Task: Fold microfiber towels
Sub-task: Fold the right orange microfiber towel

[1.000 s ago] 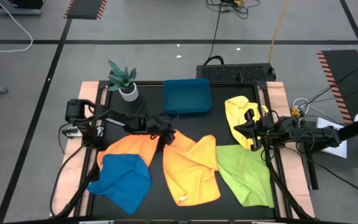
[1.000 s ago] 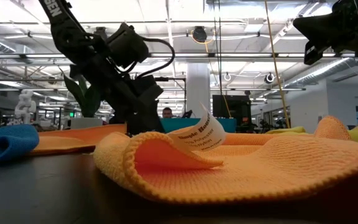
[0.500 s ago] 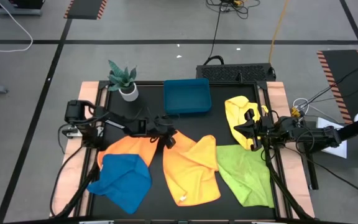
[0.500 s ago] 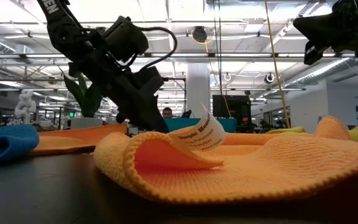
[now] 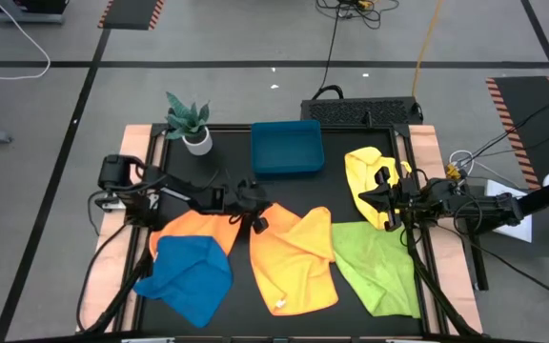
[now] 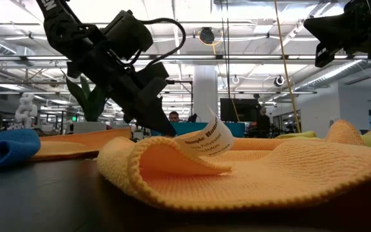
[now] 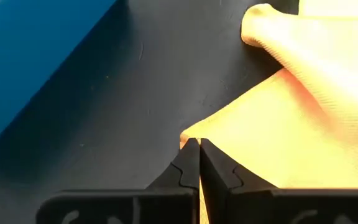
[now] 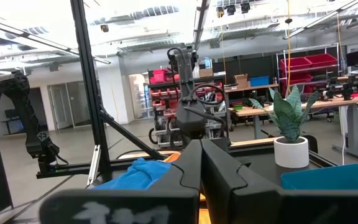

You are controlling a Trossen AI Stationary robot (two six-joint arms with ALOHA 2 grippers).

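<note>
Orange cloth fills most of the near edge of the dark bench point(image 5: 227, 152): one orange towel point(image 5: 294, 262) lies rumpled in the middle, its front hem rolled over, and a white sewn-in tag point(image 6: 206, 138) stands up from that fold. The tag's print is mostly too small to read; the top line looks like "Simple Ho…" and below it something about polyester, but I cannot make out the rest. A second orange towel point(image 5: 198, 227) lies flat to its left, partly under a blue towel point(image 5: 187, 274) that lies near the bench's front corner. A lime green towel point(image 5: 375, 262) lies to the right, and a yellow towel point(image 5: 365, 176) is bunched up behind it.

The left hand point(image 5: 255, 217) is down at the far left corner of the middle orange towel, fingers together and pinching the very tip of that corner, as the left wrist view shows point(image 7: 199, 152). White letters run along the left arm; "TROSSEN" reads clearly on it in the right wrist view.

The right hand point(image 5: 377, 198) hangs above the yellow towel with its fingers pressed together on nothing.

A teal tray point(image 5: 287, 148) sits at the back of the bench, with a potted plant point(image 5: 191, 122) near the back left corner.
</note>
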